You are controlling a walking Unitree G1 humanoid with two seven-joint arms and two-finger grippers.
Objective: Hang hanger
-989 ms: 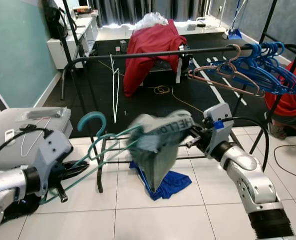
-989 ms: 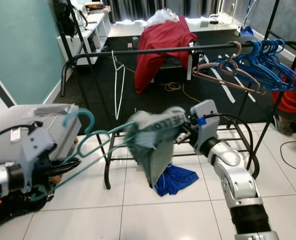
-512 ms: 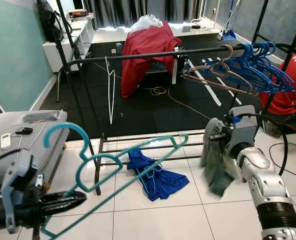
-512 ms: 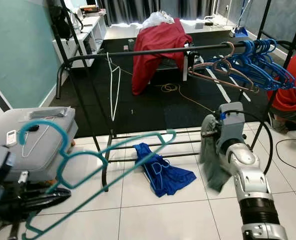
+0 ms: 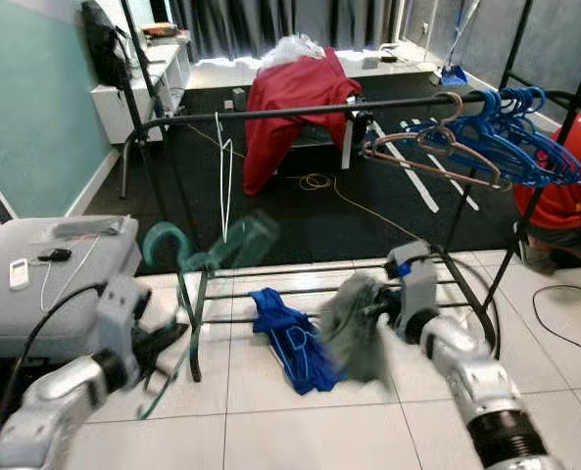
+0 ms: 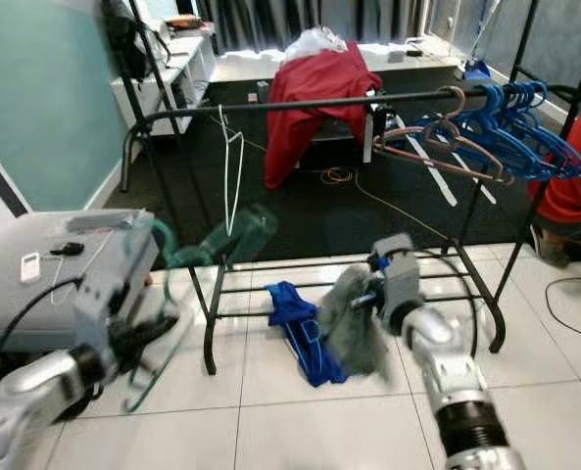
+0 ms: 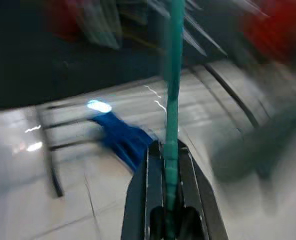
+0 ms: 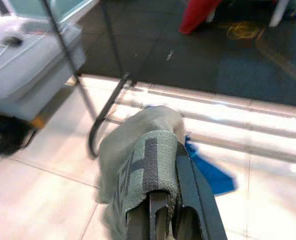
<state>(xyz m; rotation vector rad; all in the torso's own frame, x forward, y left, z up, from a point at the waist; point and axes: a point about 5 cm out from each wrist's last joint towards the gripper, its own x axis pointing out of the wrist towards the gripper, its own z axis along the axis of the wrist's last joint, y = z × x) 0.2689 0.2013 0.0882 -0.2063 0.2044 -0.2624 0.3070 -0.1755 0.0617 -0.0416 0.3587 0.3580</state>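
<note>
Left fingers clamp teal hanger; no writing legible.

Clothes rack runs across the upper middle of the frame, w/ a bunch of hangers on its rail at the upper right. One thin wire hanger hangs alone on the rail, left of centre. Behind the rack, top centre, a cloth-draped chair. White shelf unit sits upper left, by the wall. Low table at the left edge, w/ a remote on it. Cloth on the floor lies bottom centre, partly over the rack's low bars. Person at the right edge, behind the rack. Left gripper w/ the hanger lower left; right gripper w/ the garment lower centre-right, in front of the rack.
</note>
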